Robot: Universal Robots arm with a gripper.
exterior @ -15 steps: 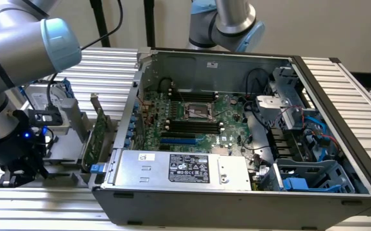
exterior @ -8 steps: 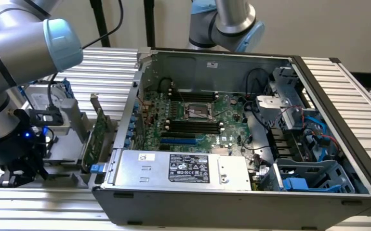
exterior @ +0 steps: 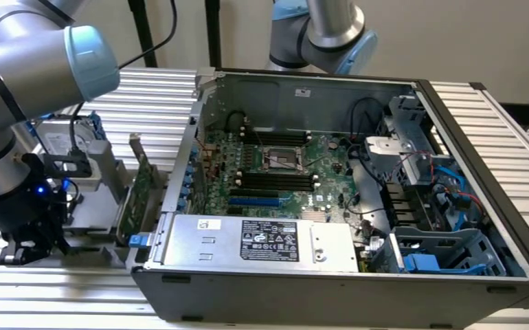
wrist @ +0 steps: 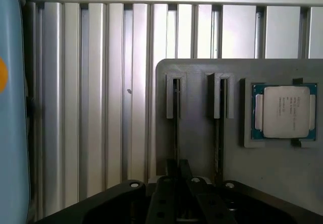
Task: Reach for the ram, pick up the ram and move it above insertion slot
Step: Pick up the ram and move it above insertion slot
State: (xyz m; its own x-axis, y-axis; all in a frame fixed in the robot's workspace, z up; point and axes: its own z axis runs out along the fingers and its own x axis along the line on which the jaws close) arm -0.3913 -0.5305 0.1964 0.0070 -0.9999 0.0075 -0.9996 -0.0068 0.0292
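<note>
1. Gripper [exterior: 26,247] is down low over the grey holder [exterior: 95,220] on the ribbed worktop [exterior: 63,302], at the exterior view's left of the open PC case [exterior: 338,289]. Can't tell whether it is open or closed.
2. Wrist view: gripper [wrist: 177,173] sits over one slot of the grey holder [wrist: 197,148]. The ram [wrist: 175,133] stands on edge in that slot (edge-on, so just a thin dark strip). Contact unclear.
3. A second strip [wrist: 218,138] sits in the neighbouring slot, parallel to the ram.
4. CPU [wrist: 286,111] lies flat in a recess beside the slots.
5. Exterior view: green expansion card [exterior: 139,196] stands upright between holder and case. The motherboard [exterior: 274,172] and its black memory slots [exterior: 278,180] are well apart from the gripper.
</note>
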